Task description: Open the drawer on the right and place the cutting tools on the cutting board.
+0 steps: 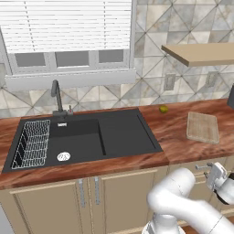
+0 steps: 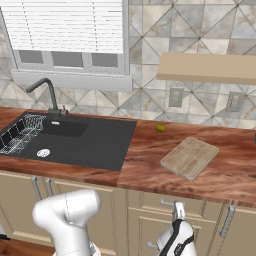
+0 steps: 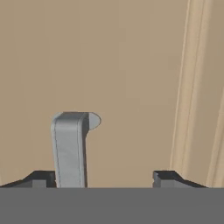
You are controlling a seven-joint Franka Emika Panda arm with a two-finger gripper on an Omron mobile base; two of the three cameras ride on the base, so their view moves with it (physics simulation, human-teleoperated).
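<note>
The drawer (image 2: pixel 150 199) is a pale tan front under the counter's right part, and it is closed. Its silver bar handle (image 3: pixel 70 148) stands between my fingertips, close to the left fingertip (image 3: pixel 41 177). My gripper (image 3: pixel 103 178) is open around the handle, with a wide gap to the right fingertip (image 3: pixel 166 177). From the base, the gripper (image 2: pixel 178 209) (image 1: pixel 211 173) sits right at the drawer front (image 1: pixel 194 170). The light wooden cutting board (image 1: pixel 203 127) (image 2: pixel 190 157) lies on the counter above the drawer. The cutting tools are out of view.
A black sink (image 1: pixel 91 137) with a faucet (image 1: pixel 56 96) and a wire rack (image 1: pixel 32 144) takes up the counter's left. A small yellow-green fruit (image 1: pixel 163 109) sits near the wall. A tan shelf (image 1: pixel 201 52) hangs above the board. Cabinet doors (image 1: pixel 55 205) stand below the sink.
</note>
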